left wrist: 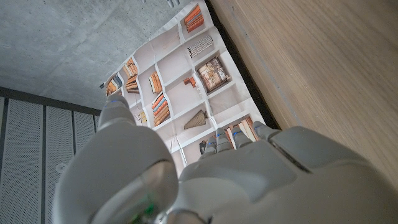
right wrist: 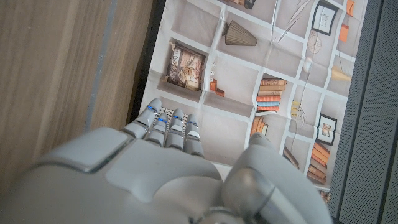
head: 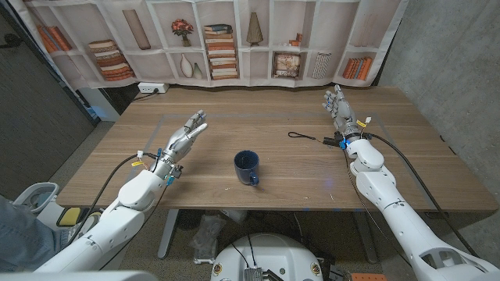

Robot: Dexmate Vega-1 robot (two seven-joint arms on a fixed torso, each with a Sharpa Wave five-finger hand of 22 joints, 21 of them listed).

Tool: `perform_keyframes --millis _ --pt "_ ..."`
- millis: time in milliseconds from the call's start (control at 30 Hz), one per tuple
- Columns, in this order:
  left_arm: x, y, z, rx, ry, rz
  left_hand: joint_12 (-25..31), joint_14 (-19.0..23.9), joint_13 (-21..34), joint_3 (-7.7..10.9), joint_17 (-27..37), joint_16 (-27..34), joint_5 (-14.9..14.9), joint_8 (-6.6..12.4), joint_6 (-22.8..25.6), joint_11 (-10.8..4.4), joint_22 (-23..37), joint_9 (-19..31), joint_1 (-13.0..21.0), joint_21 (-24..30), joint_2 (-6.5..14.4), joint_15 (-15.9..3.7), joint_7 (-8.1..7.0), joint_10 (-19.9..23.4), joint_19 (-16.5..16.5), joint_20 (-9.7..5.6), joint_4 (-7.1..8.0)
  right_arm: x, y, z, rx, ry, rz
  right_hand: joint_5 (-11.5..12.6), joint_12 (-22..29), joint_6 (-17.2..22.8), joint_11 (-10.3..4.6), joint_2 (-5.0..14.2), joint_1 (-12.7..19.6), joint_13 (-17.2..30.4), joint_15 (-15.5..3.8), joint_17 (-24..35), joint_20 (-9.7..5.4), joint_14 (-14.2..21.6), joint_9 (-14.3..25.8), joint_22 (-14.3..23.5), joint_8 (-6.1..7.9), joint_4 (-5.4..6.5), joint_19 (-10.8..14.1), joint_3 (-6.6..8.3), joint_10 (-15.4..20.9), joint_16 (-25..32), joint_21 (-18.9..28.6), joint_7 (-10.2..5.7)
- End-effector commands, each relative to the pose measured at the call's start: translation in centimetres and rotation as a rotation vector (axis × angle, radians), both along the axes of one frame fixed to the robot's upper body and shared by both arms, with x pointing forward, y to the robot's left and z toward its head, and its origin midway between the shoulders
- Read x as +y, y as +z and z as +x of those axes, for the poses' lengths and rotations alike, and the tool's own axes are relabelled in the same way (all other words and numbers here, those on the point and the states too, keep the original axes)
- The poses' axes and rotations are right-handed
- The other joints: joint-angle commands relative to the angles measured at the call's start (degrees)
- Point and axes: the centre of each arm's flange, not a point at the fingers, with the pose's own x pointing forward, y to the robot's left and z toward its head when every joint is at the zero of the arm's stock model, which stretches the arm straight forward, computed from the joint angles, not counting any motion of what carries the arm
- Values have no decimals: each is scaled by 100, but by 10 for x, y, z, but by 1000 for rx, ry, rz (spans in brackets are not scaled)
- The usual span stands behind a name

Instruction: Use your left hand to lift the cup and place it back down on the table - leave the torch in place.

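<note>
A dark blue cup (head: 247, 168) stands upright on the wooden table (head: 258, 117), near the middle and toward the front edge, its handle facing the front. My left hand (head: 186, 134) is open above the table, to the left of the cup and well apart from it, fingers stretched out to the far side. A small black torch (head: 330, 142) with a thin cord loop (head: 297, 135) lies right of the cup, close beside my right wrist. My right hand (head: 337, 105) is open too, fingers pointing to the far edge. The wrist views show the palms of my left hand (left wrist: 249, 180) and right hand (right wrist: 155, 174), holding nothing.
A printed bookshelf backdrop (head: 226, 39) hangs behind the table's far edge, with a white power strip (head: 152, 88) below it at the left. Blue cloth (head: 16, 234) shows at the bottom left corner. A black cable (head: 406, 168) runs along my right arm.
</note>
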Motion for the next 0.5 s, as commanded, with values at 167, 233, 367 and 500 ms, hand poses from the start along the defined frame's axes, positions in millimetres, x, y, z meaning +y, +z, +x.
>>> perform_keyframes --millis 167,233,367,500 --pt "-1 -5 -9 -2 17 16 47 -41 21 -17 20 39 31 52 -14 -26 30 25 47 43 -8 -3 2 -6 -196 57 -29 1 0 -3 2 -7 2 -13 -12 8 0 24 21 26 22 15 -126 -1 17 9 3 -30 3 8 -10 -13 -41 -7" --pt "-1 -7 -11 1 21 18 46 -41 21 -19 20 39 32 53 -13 -16 30 25 51 46 -6 -3 4 -8 -189 60 -30 0 1 -4 -1 -9 3 -16 -8 7 9 25 20 26 26 15 -127 -1 17 9 3 -31 6 6 -3 -12 -45 -5" --pt "-2 -9 -14 -4 26 20 47 -40 21 -22 20 40 36 53 -13 -15 30 25 60 53 -1 -5 2 -11 -173 95 -33 0 3 -6 -9 -9 3 -20 -9 7 4 24 17 27 22 16 -126 0 17 9 2 -32 12 2 -5 -11 -55 -7" --pt "-3 -10 -17 -12 26 25 49 -31 22 -26 20 44 41 55 -10 -11 31 26 71 58 4 7 -2 -8 -164 121 -36 1 3 -6 -11 -7 3 -23 -9 8 7 25 16 27 22 16 -127 0 17 10 3 -34 14 0 -7 -10 -62 -8"
